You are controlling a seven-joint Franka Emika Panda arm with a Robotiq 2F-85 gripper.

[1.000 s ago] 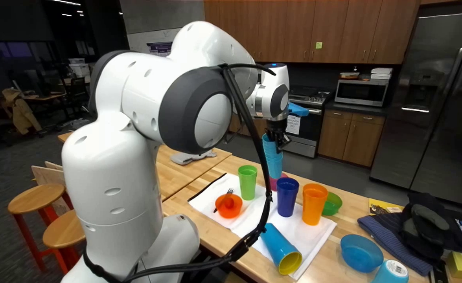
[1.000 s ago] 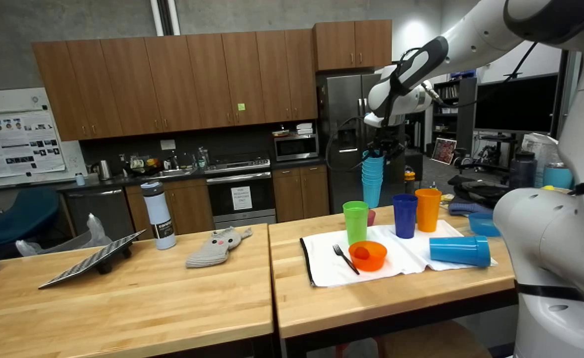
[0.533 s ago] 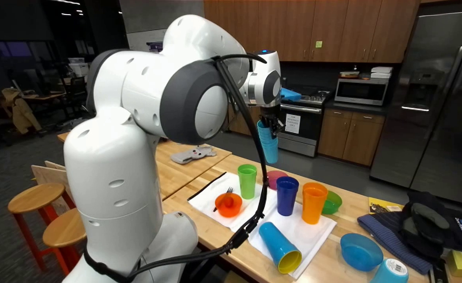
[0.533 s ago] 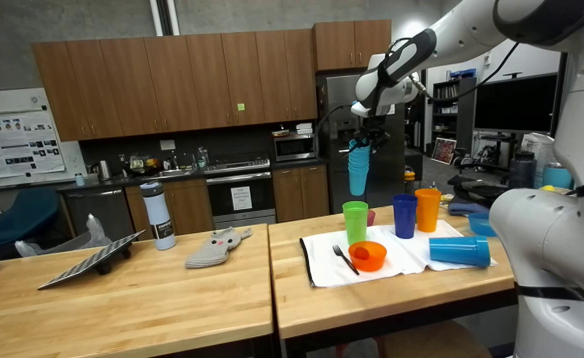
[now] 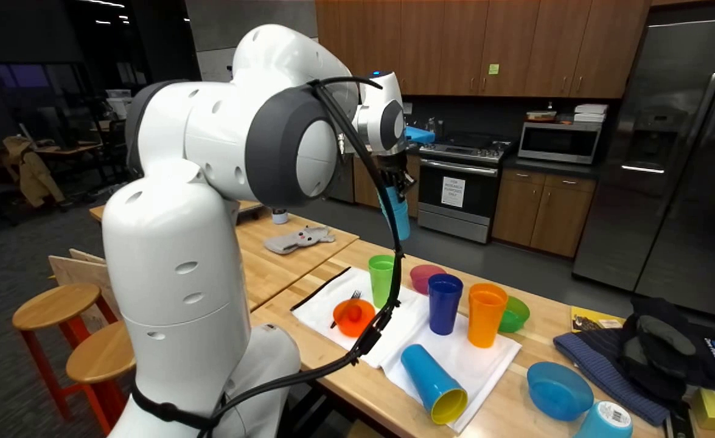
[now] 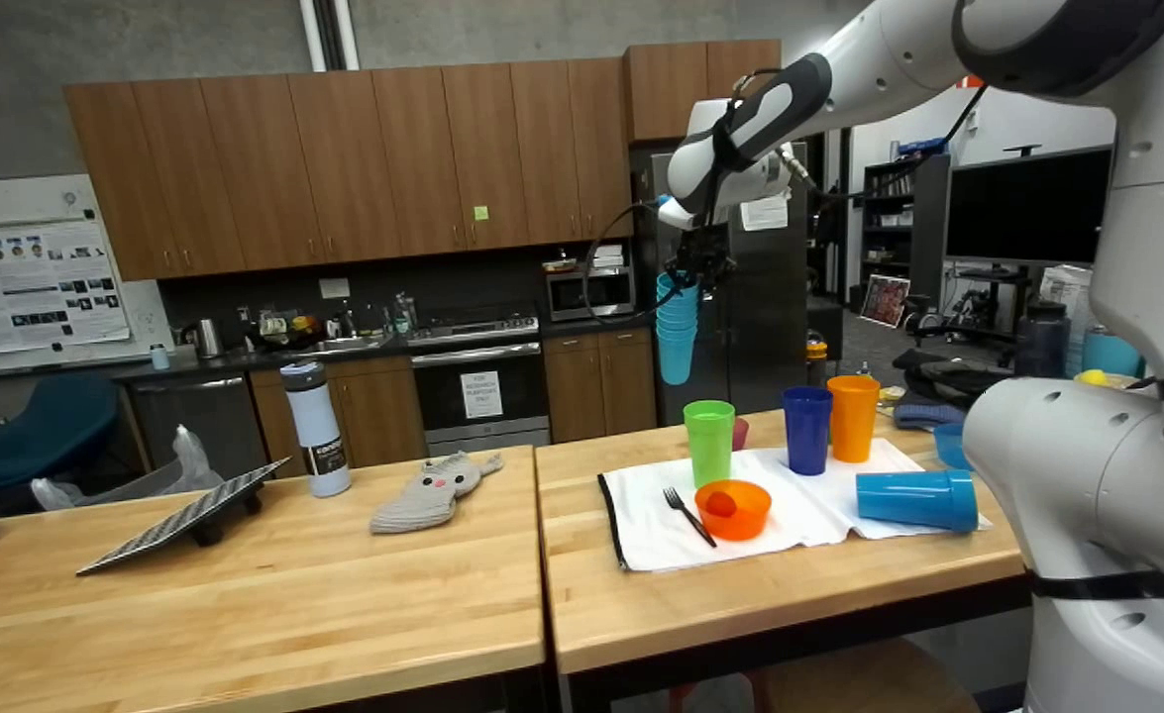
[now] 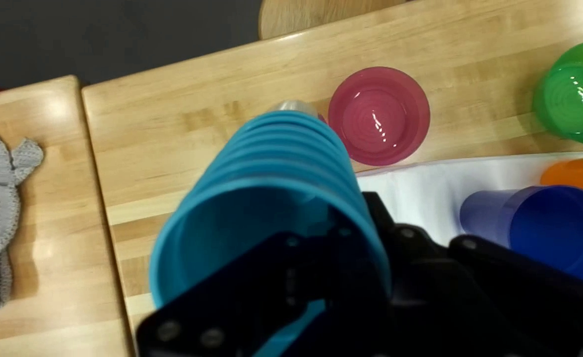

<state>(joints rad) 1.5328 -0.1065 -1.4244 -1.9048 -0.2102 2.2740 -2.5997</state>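
- Stack of nested light-blue plastic cups [image 6: 677,332]: held in the air, open end up and nearly upright, above the pale wooden table [image 6: 631,609] and apart from it.
- Black two-fingered gripper [image 7: 356,213]: jaws look nearly together across the wall of the topmost cup, one finger inside the mouth, the other outside; exact contact is too dark to make out.
- Done, by my judgement: grasping and raising the stack.
- Left, as I judge it: setting the stack down and letting go.
- Around it: round magenta bowl [image 7: 379,119] rests on the table; tall green plastic cup [image 6: 709,443] and dark-blue plastic cup [image 6: 806,428] stand upright on white cloth [image 6: 651,540].
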